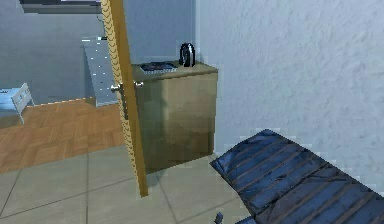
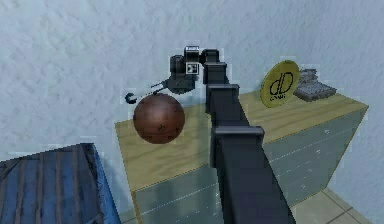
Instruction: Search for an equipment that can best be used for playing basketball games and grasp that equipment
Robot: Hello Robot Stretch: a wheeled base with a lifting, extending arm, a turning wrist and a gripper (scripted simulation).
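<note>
A home, by its open wooden door (image 1: 122, 60), wooden cabinet (image 1: 180, 120) and dark blue bed (image 1: 295, 180).

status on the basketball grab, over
Tool by the basketball, hold unconfirmed. Resting on or lifted off the wooden cabinet: unclear. Yellow disc well aside.

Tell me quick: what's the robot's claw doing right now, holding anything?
Gripper: cannot tell whether it holds anything; the brown ball is right at its fingers, with the wooden cabinet top behind.
</note>
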